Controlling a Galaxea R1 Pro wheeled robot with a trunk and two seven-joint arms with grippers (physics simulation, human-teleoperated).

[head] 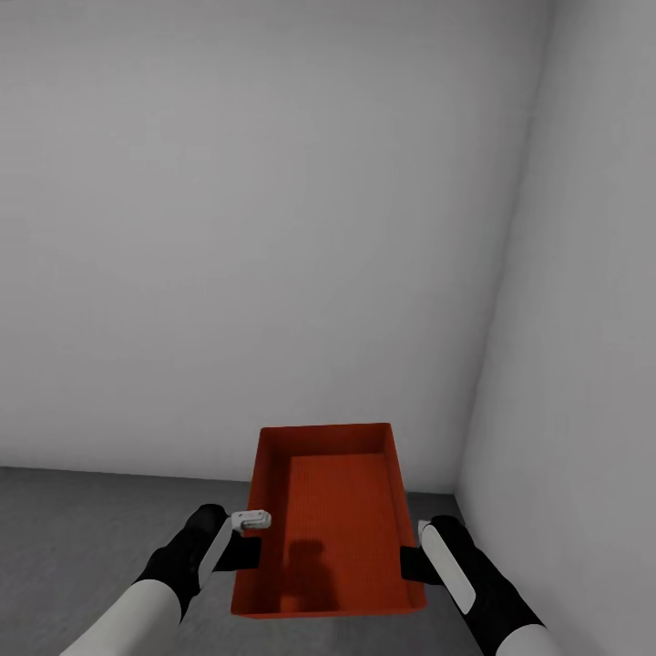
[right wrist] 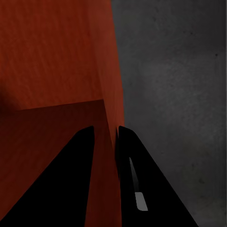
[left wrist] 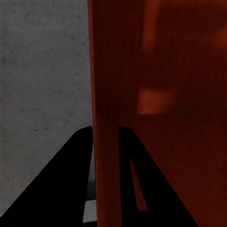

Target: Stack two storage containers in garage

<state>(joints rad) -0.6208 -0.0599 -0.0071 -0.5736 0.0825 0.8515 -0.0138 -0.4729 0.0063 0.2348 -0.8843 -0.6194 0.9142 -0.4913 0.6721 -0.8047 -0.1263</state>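
The robot faces a corner of the garage, where two plain grey-white walls meet above the floor of dark grey concrete. Both arms reach forward and a little inward from the lower edge of the head view, white at the forearm and black toward the wrist, and they carry one storage container between them, in the air above the floor and in front of the trunk.

The container is an orange-red bin with low straight walls and a finely ribbed bottom. Its open side faces up, and its long side runs away from the robot, toward the corner.

The left hand meets the left long wall of the container near the end closest to the robot. In the left wrist view its two black fingers stand one on each side of this wall, closed narrowly on it, so the hand holds the container by the wall. The right hand does the same on the right long wall; in the right wrist view one finger lies inside the bin and the other outside, with the thin red wall pinched between them. Beyond the outer finger the speckled concrete shows.
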